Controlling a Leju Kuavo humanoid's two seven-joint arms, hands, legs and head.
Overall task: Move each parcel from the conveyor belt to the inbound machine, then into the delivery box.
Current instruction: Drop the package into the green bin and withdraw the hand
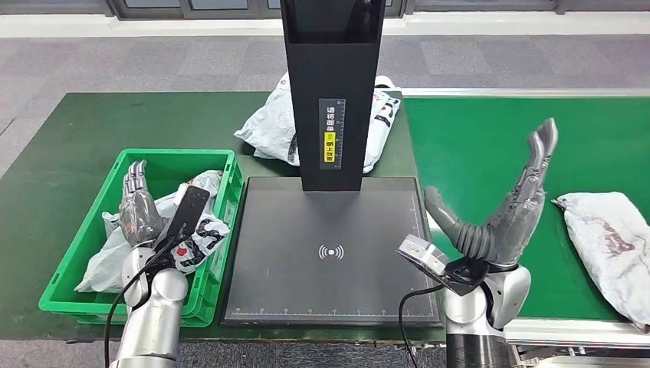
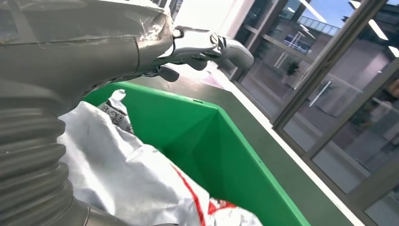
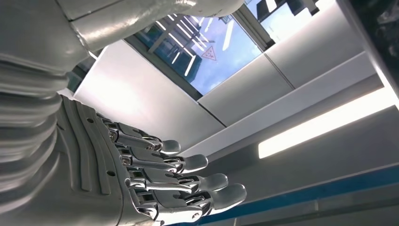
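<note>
A crumpled white parcel point(image 1: 609, 249) lay on the green conveyor belt point(image 1: 490, 146); another point(image 1: 192, 230) sat inside the green delivery box point(image 1: 222, 165), beside the black inbound machine point(image 1: 329, 261).

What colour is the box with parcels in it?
Bright green; the delivery box shows best in the head view.

Green table top point(image 1: 84, 138) — spans the left and middle of the scene, its bare surface visible at far left. Beyond its far edge lies grey carpeted floor point(image 1: 153, 61), bounded farther off by a pale strip along the wall base point(image 1: 138, 24). In the left wrist view, large glazed windows with dark frames point(image 2: 329, 80) stand past the table edge. In the right wrist view, a ceiling with a long bright light strip point(image 3: 324, 125) and a skylight — blue sky behind it point(image 3: 211, 61).
</note>
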